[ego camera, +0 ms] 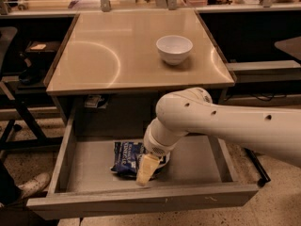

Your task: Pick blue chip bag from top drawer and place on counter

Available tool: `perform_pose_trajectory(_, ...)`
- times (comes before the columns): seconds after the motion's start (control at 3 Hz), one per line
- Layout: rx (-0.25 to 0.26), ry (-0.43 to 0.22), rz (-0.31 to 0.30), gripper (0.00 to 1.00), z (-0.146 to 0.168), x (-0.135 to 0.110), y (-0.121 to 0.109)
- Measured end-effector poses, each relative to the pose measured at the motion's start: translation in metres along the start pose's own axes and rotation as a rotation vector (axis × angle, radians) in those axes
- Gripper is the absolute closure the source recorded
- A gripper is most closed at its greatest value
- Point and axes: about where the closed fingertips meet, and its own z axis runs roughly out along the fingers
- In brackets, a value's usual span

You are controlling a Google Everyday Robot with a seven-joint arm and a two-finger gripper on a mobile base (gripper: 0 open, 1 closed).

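Gripper (pixel 147 169) low in top drawer (pixel 141 202) over blue chip bag (pixel 125 157), grip unclear; bowl (pixel 174 49) on counter (pixel 108 60).

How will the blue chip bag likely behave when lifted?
The blue chip bag looks crumpled, so it is probably floppy and light. Its foil may slip. The gripper is low over the bag inside the top drawer.
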Motion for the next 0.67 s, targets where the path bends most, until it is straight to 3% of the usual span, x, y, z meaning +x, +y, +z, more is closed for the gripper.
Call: perform_pose_trajectory(0.67, -0.042, -0.019, 0.0, 0.0, 0.041, 0.001, -0.001)
